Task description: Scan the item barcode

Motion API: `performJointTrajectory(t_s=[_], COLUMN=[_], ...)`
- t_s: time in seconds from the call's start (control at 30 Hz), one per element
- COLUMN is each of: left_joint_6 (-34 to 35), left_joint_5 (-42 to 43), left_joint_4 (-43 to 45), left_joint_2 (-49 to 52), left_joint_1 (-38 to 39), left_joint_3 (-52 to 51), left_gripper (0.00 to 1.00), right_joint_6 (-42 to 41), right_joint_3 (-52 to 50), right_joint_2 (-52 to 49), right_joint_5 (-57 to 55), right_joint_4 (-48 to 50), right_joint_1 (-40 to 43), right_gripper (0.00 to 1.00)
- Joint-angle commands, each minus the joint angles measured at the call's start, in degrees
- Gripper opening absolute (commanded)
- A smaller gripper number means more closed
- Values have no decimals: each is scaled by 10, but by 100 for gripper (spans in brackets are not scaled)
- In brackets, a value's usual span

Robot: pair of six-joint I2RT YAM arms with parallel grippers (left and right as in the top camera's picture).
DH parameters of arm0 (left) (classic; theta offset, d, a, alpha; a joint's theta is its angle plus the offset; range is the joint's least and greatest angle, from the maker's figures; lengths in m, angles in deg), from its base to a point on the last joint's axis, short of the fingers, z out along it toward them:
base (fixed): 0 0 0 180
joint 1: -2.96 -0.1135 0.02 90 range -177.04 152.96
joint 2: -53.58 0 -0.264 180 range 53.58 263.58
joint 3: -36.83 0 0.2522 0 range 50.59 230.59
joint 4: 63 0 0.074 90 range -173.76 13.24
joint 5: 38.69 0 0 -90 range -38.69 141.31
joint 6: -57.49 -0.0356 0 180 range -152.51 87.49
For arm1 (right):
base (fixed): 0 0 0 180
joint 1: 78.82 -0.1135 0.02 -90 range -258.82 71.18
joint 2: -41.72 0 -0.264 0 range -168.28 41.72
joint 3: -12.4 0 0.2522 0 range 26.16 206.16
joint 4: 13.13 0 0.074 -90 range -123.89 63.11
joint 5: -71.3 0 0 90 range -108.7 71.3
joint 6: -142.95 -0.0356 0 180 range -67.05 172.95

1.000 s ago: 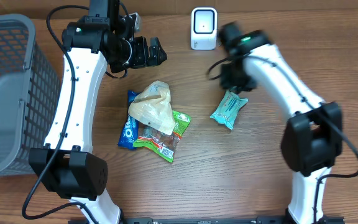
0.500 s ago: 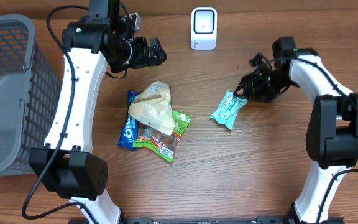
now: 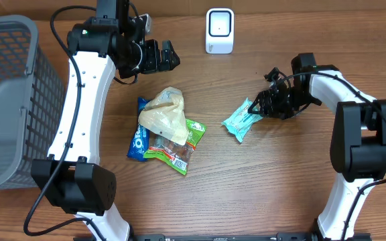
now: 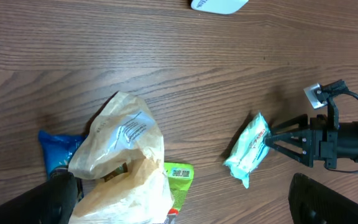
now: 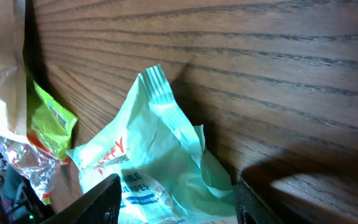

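Beside teal packet (image 3: 240, 120): right gripper (image 3: 258, 108) spread (contact unclear); left gripper (image 3: 171, 55) spread wide.

Teal packet (image 4: 247, 152) on wood table (image 4: 104, 50), right claw (image 4: 270, 137) parted at its end, tan bag (image 4: 126, 155) lying apart

Light is bright and even, falling from above; the wooden table (image 3: 246, 187) shows crisp grain and only soft, short shadows. The white scanner (image 3: 220, 30) is nearly blown out. The left gripper (image 4: 185, 202) shows in its own view only as dark, blurred fingers (image 4: 328, 202) at the near corners. In the right wrist view the teal packet (image 5: 148, 162) casts a soft shadow rightward; the right gripper (image 5: 173, 208) is out of focus.
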Motion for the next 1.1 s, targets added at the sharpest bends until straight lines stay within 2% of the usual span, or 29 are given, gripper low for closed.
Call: performJointTrajectory(t_s=[0.0, 0.03, 0.17, 0.27, 0.33, 0.37, 0.53, 0.73, 0.83, 0.93, 0.97, 1.07], left_joint_6=[-5, -5, -5, -5, -5, -5, -5, -5, -5, -5, -5, -5], left_joint_5=[-4, -4, -4, -4, -4, -4, -4, -4, -4, -4, -4, -4], left_joint_4=[1, 1, 1, 0, 0, 1, 1, 1, 1, 1, 1, 1], left_joint_2=[1, 1, 1, 1, 1, 1, 1, 1, 1, 1, 1, 1], left_joint_1=[3, 3, 3, 3, 3, 3, 3, 3, 3, 3, 3, 3], left_joint_3=[11, 11, 11, 11, 11, 11, 11, 11, 11, 11, 11, 11], left_gripper=[100, 100, 100, 100, 100, 100, 100, 100, 100, 100, 100, 100], right_joint_6=[17, 17, 13, -14, -34, -40, -68, -145, -176, -218, -237, -266], right_joint_3=[-31, -37, -70, -83, -81, -79, -39, 46, 58, 58, 58, 58], right_joint_2=[3, 3, 2, 2, 2, 2, 19, 106, 151, 188, 199, 200], right_joint_5=[-61, -70, -85, -112, -131, -130, -125, -218, -313, -471, -574, -694], right_joint_4=[21, 31, 81, 105, 108, 106, 56, -7, -17, -40, -61, -85], right_joint_1=[-5, -7, -24, -39, -45, -46, -46, -54, -68, -100, -133, -184], right_gripper=[59, 59, 46, 21, 7, 4, 4, 4, 4, 4, 4, 4])
